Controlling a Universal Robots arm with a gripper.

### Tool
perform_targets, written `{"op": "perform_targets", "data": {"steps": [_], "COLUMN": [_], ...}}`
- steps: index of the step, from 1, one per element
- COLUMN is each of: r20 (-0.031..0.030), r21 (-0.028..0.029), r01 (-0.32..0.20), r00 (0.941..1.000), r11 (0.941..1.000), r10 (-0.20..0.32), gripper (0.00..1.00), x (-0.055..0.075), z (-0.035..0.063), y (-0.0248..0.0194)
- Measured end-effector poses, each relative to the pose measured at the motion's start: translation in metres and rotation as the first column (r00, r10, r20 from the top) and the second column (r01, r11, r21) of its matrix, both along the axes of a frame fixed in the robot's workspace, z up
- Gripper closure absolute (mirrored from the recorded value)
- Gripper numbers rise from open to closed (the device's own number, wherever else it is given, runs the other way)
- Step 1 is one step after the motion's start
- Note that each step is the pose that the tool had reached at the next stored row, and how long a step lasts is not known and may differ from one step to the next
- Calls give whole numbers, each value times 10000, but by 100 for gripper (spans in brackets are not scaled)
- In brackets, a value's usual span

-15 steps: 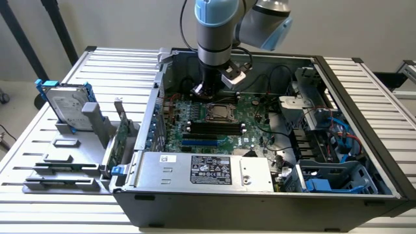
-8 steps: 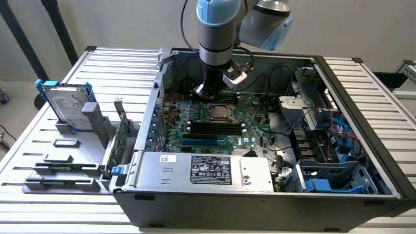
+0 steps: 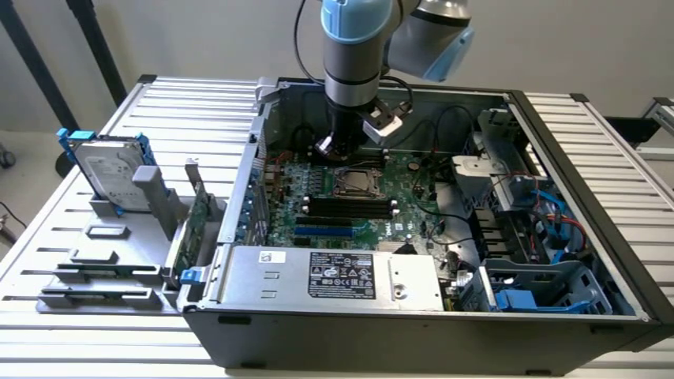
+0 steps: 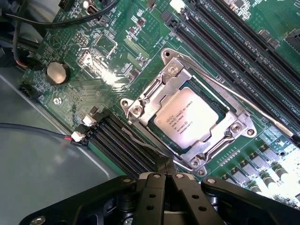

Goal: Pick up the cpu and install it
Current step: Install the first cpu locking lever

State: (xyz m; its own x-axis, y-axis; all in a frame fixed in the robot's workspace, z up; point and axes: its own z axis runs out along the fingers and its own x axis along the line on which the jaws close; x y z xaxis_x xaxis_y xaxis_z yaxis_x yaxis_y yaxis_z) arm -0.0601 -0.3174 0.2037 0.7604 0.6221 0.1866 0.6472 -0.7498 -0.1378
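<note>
The small, square, silver-grey cpu (image 4: 187, 117) lies seated in the steel socket frame (image 4: 140, 110) on the green motherboard (image 4: 117, 70), so the jaws, clenched empty beside the frame's edge, should touch only metal, gently.

One cpu (image 4: 186, 118) sits in the one socket (image 4: 164, 91); four screws (image 4: 174, 70) mark the socket's frame, one toward each corner; two banks of dark memory slots (image 4: 126, 145) flank the socket, one on each side; one round coin cell (image 4: 57, 71) lies on the single motherboard (image 4: 117, 79) near the socket; one gripper (image 4: 165, 164) hangs just beside the socket, on one robot arm (image 3: 353, 47); one silver box (image 3: 337, 272) with a black label lies near the socket; one hard drive (image 3: 109, 170) and one green card (image 3: 197, 229) stand well apart from the socket, toward the exterior view's left; one computer case (image 3: 421, 339) encloses the socket.
</note>
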Motion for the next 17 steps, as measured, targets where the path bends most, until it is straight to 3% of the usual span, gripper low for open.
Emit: {"op": "perform_targets", "data": {"steps": [10, 17], "r20": [-100, -131], "r21": [1, 1], "r01": [-79, -181], "r00": [9999, 9998], "r11": [10000, 9998], "r10": [79, 181], "gripper": [89, 89], "x": [3, 33], "z": [-1, -3], "y": [6, 11]}}
